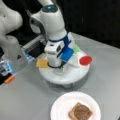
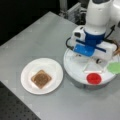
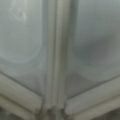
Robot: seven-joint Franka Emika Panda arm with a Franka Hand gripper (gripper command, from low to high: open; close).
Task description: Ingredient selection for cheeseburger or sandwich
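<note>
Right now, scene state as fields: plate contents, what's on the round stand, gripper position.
plate: white plate, holds one toast square with the dark brown patty on top
stand: white round stand, carries the red disc, green leaf piece and cheese square at its rim
gripper: gripper down over the stand's top, between the pieces
wrist view: only the stand's white surface up close

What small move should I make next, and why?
Probably nudge the gripper toward the cheese, at a front view's left on the tray. The plate already holds toast topped by a patty. Cheese, red disc and leaf lie on the tray, and the gripper sits low at its middle, beside the cheese.
</note>
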